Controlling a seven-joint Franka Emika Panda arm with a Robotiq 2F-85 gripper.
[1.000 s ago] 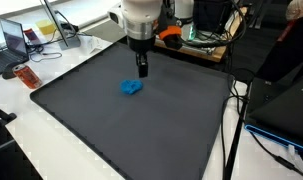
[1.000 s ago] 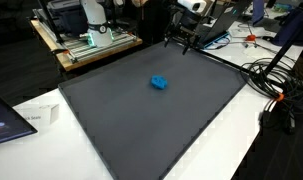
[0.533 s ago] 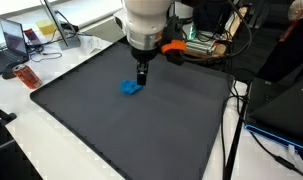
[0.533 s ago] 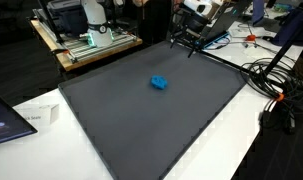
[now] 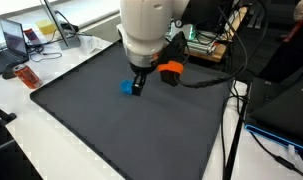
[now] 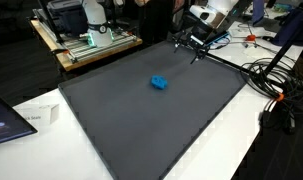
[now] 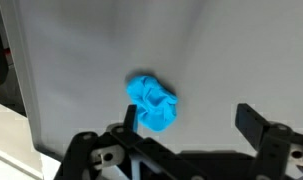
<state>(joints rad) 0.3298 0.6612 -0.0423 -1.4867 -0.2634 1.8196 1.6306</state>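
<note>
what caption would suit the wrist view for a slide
Open fingers poised over a crumpled blue object lying on a dark grey mat.

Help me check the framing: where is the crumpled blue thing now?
The crumpled blue thing lies near the middle of the dark mat in an exterior view; the wrist view shows it just beyond the open fingers.
</note>
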